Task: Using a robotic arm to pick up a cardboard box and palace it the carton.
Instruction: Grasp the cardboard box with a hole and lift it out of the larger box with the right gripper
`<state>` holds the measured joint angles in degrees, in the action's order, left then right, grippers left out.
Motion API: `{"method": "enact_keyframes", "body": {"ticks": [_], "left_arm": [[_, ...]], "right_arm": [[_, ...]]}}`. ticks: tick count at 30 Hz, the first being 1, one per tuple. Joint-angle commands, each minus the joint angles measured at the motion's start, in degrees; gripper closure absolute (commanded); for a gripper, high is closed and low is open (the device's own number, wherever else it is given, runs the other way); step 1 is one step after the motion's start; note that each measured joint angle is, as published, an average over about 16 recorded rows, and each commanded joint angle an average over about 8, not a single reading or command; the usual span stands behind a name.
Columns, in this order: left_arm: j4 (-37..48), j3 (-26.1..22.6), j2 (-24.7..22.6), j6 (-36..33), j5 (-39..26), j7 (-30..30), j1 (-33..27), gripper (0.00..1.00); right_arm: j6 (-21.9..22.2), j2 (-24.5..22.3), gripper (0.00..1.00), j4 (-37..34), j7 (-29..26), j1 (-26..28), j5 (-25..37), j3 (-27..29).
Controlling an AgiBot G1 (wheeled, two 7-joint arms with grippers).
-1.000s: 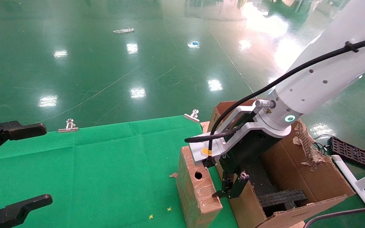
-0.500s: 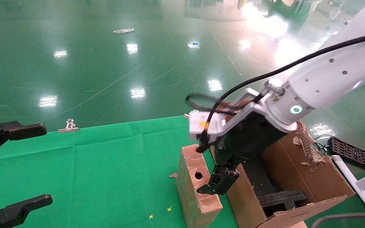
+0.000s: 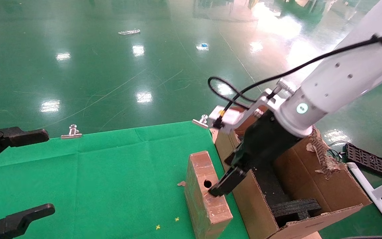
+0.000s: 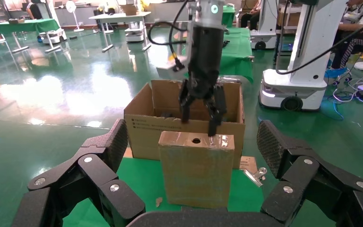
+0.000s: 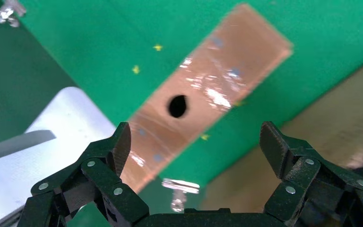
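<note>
One cardboard box (image 3: 206, 196), slim and reddish-brown, stands on edge on the green cloth-covered tabletop (image 3: 111, 179), its narrow top face showing one round hole (image 3: 207, 183). Just to its right sits one carton (image 3: 313, 186), large and tan, flaps upright, the far-right flap torn ragged, with black foam blocks (image 3: 293, 207) inside. The robotic arm (image 3: 340, 83) on the right reaches down from the upper right; its right hand (image 3: 216, 192) hangs directly above the box's top face near the hole, fingers spread apart, one over the top face and the other over the gap beside the carton as the right wrist view shows (image 5: 191, 106); whether the tips touch the cardboard cannot be told. In the left wrist view the same hand (image 4: 202, 124) hovers at the box top (image 4: 196, 168) in front of the carton (image 4: 144, 127). The left hand (image 3: 15, 176) is parked at the near-left edge of the tabletop, well apart from the box, its two black fingers spread wide. Two metal clips hold the cloth at the far edge, one at the left (image 3: 71, 131) and one by the carton's corner (image 3: 201, 121). A black grid tray (image 3: 368, 160) lies on the floor to the right.
</note>
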<state>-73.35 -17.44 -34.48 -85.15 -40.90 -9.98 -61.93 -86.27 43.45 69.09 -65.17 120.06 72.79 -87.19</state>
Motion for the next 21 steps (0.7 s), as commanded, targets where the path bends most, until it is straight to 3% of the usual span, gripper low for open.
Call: {"method": "enact_keyframes", "body": {"ticks": [1,15,17,19,21], "left_arm": [[0.0,0.0,0.0,0.0,0.0,0.0,0.0,0.0],[0.0,0.0,0.0,0.0,0.0,0.0,0.0,0.0],[0.0,0.0,0.0,0.0,0.0,0.0,0.0,0.02],[0.0,-0.1,0.0,0.0,0.0,0.0,0.0,0.18],[0.0,-0.1,0.0,0.0,0.0,0.0,0.0,0.43]], "right_arm": [[0.4,0.2,0.0,0.2,-0.8,-0.8,-0.6,-0.2],[3.3,3.2,0.01,0.5,-2.1,-4.1,1.3,-1.7],[3.3,3.5,0.18,1.0,-2.1,-4.2,2.0,-1.9],[3.3,3.6,0.43,1.6,-2.1,-4.1,2.8,-2.2],[3.3,3.7,0.68,2.3,-2.1,-3.9,3.5,-2.4]]}}
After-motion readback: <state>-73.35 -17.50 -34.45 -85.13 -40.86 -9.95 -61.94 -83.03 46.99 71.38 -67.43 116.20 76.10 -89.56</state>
